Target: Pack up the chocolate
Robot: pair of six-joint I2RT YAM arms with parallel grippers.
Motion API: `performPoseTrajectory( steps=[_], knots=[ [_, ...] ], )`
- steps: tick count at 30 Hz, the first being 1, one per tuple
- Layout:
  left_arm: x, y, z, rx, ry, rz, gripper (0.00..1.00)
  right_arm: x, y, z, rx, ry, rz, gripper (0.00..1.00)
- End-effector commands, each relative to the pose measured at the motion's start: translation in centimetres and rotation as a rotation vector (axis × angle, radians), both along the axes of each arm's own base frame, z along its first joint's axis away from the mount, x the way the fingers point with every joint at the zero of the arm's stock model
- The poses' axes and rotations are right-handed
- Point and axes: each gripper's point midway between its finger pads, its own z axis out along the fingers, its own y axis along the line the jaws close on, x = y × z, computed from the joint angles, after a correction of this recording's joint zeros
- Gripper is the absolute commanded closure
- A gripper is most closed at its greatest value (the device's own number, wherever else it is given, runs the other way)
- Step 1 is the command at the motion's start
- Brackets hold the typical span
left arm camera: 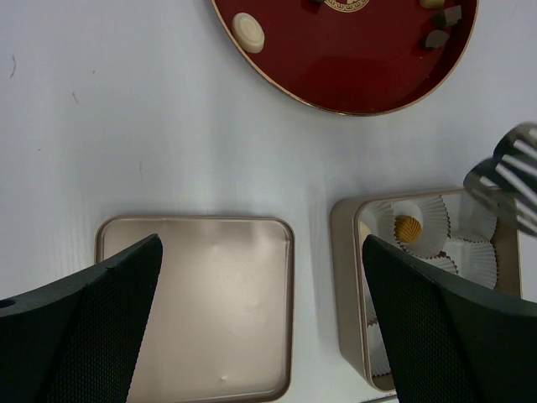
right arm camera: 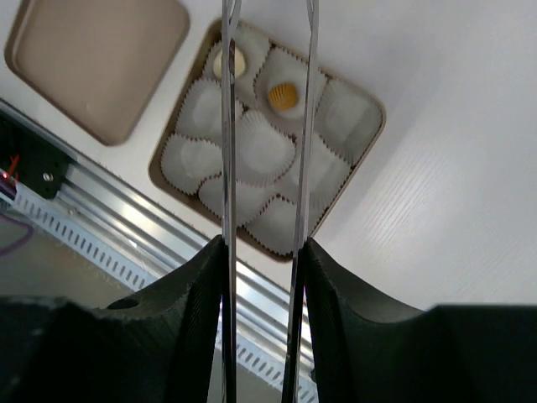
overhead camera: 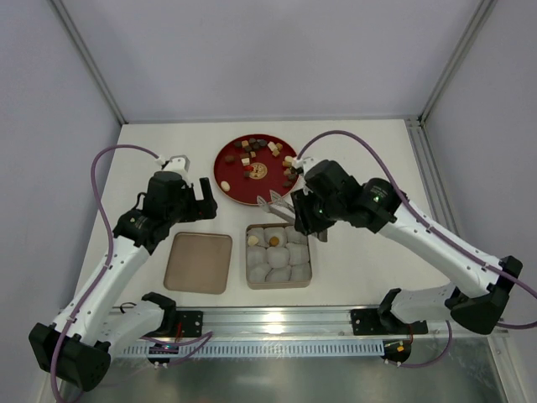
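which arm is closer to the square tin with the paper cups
Right. The right gripper hangs over the square tin's far edge; the left gripper sits off to its left, beyond the flat lid.

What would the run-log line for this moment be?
left gripper: open, over lid | right gripper: tongs, nothing held, above tin | tin: two chocolates in cups | rest on plate

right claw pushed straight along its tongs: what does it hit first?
Likely the red plate's near rim, or the table just before it. The tongs point past the square tin's far edge, empty. Depth is unclear.
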Motion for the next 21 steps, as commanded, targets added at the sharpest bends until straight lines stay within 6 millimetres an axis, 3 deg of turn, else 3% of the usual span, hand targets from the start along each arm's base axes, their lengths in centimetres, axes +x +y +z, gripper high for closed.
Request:
performPoseTrajectory(
  steps=[1, 2, 3, 4, 5, 7, 8, 9, 10, 11, 12, 15, 21],
  knots=[
    [0.5, -0.1, 1.2, -0.018, -0.029, 0.007, 0.00, 4.7, 2.1, 2.5, 0.024, -0.099, 0.012, 0.57],
    [0.6, 0.0, 1.2, -0.014, -0.032, 0.010, 0.00, 6.2, 2.1, 2.5, 0.017, -0.102, -0.009, 0.57],
    [0.5, -0.1, 1.2, -0.015, -0.031, 0.009, 0.00, 7.6, 2.8, 3.8, 0.035, -0.141, -0.004, 0.57],
    [0.5, -0.1, 1.2, -0.015, -0.031, 0.009, 0.00, 9.1, 3.5, 2.5, 0.006, -0.122, -0.010, 0.57],
    [0.5, 0.0, 1.3, -0.014, -0.035, 0.013, 0.00, 11.1, 3.4, 3.4, 0.022, -0.149, -0.041, 0.57],
    [0.5, 0.1, 1.4, -0.014, -0.037, 0.014, 0.00, 13.2, 4.0, 2.8, 0.003, -0.144, -0.050, 0.57],
    [0.5, 0.1, 1.4, -0.014, -0.037, 0.014, 0.00, 14.6, 4.7, 0.9, -0.026, -0.112, -0.053, 0.57],
    [0.5, 0.1, 1.3, -0.012, -0.036, 0.015, 0.00, 15.9, 5.2, 2.0, -0.013, -0.144, -0.064, 0.58],
    [0.5, 0.1, 1.3, -0.012, -0.036, 0.015, 0.00, 16.5, 5.6, 1.8, -0.019, -0.143, -0.066, 0.58],
    [0.6, 0.1, 1.4, -0.012, -0.038, 0.016, 0.00, 17.6, 6.3, -0.2, -0.053, -0.112, -0.068, 0.58],
    [0.5, 0.1, 1.4, -0.011, -0.039, 0.015, 0.00, 18.4, 6.8, 0.8, -0.043, -0.133, -0.075, 0.58],
    [0.5, 0.2, 1.4, -0.010, -0.040, 0.018, 0.00, 20.0, 8.2, -1.2, -0.064, -0.103, -0.079, 0.58],
    [0.5, 0.1, 1.3, -0.013, -0.037, 0.015, 0.00, 20.8, 9.6, -3.6, -0.053, -0.055, -0.088, 0.58]
  ],
)
